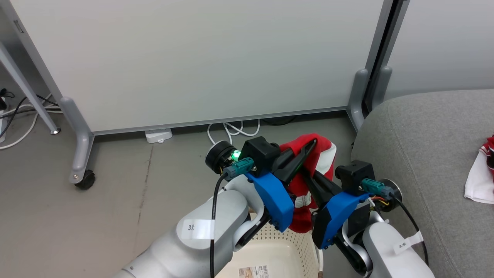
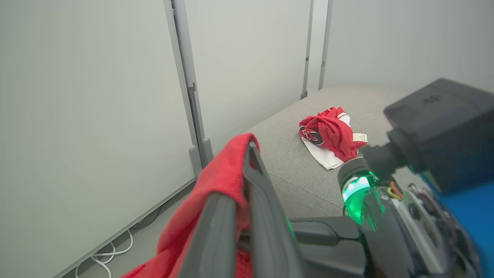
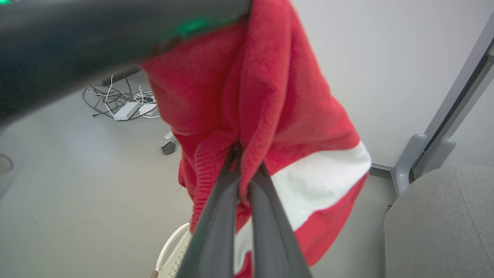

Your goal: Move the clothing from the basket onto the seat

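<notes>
A red garment (image 1: 303, 218) of soft, fleecy cloth, crossed by a broad white band, is held up in the air just beside the rounded end of the grey seat (image 1: 424, 135), without touching it. It hangs above the cream perforated basket (image 1: 278, 251), which stands on the floor just beside that same end of the seat. The left gripper (image 1: 312, 143) is clamped on the garment's top fold, and the cloth is draped down from there. The right gripper (image 3: 239, 154) is pinched tight on a fold lower down, near the white band. A second garment (image 2: 328, 133), red with a white underside, dark trim and a small white label, is seen crumpled on the seat's cushion, well apart from the held one.
</notes>
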Controlling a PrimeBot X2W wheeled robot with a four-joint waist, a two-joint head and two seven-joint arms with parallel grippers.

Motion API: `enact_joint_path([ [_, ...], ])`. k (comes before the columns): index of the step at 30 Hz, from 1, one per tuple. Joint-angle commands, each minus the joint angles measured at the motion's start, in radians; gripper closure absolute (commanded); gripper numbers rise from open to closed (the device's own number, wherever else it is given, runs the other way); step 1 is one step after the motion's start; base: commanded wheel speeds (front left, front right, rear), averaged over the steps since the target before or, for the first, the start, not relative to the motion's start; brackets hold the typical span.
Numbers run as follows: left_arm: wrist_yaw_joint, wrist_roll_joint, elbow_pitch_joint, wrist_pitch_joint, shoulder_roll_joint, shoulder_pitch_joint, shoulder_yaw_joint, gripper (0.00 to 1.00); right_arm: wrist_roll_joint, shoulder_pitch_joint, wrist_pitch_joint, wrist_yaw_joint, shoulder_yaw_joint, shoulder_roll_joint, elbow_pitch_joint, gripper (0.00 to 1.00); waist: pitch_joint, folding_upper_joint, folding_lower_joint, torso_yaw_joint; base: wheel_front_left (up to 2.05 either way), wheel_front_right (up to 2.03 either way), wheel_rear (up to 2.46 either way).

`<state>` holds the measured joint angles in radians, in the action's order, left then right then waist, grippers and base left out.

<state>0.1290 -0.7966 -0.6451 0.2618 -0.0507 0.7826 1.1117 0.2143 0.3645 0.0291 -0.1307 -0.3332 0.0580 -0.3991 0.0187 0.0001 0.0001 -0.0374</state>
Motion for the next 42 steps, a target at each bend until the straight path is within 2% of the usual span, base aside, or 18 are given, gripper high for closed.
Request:
enact_joint_path([
  [1,0.002,0.003,-0.003,0.005,0.000,-0.008,-0.005,0.58,-0.003,0.015,-0.009,0.000,0.004,-0.004,-0.003,1.00,0.000,-0.0001,-0.0001,0.000,0.00,0.00,0.00],
  [2,0.002,0.004,-0.005,0.005,0.000,-0.008,-0.007,0.17,-0.003,0.018,-0.010,0.000,0.004,-0.004,-0.006,1.00,-0.001,-0.0001,-0.0001,-0.001,0.00,0.00,0.00],
  [3,0.002,0.006,-0.005,0.005,0.000,-0.010,-0.009,0.06,-0.003,0.019,-0.011,0.000,0.005,-0.005,-0.007,1.00,-0.001,-0.0001,-0.0001,0.000,0.00,0.00,0.00],
  [4,0.002,0.009,-0.006,0.005,0.000,-0.013,-0.011,0.00,-0.003,0.021,-0.013,0.000,0.005,-0.005,-0.007,1.00,-0.002,-0.0001,-0.0001,0.000,0.00,0.00,0.00],
  [19,0.002,0.069,-0.008,0.005,0.000,-0.054,-0.067,0.00,-0.007,0.022,-0.030,0.000,0.009,-0.006,-0.006,1.00,-0.009,-0.0001,-0.0001,-0.001,0.00,0.00,0.00],
  [24,0.002,0.124,0.043,0.004,-0.021,-0.122,-0.142,0.00,-0.011,0.022,-0.038,0.000,0.023,-0.006,0.007,1.00,-0.014,-0.0001,-0.0001,0.004,0.00,0.00,0.00],
  [32,-0.003,0.262,0.194,0.004,-0.089,-0.325,-0.332,0.00,-0.017,0.013,-0.034,0.000,0.035,-0.002,0.042,1.00,-0.016,-0.0001,-0.0001,0.021,0.00,0.00,0.00],
  [42,-0.002,0.382,0.309,0.004,-0.112,-0.530,-0.543,0.00,-0.022,-0.008,-0.026,0.000,0.057,0.001,0.068,1.00,-0.019,-0.0001,-0.0001,0.025,0.00,0.00,0.00],
])
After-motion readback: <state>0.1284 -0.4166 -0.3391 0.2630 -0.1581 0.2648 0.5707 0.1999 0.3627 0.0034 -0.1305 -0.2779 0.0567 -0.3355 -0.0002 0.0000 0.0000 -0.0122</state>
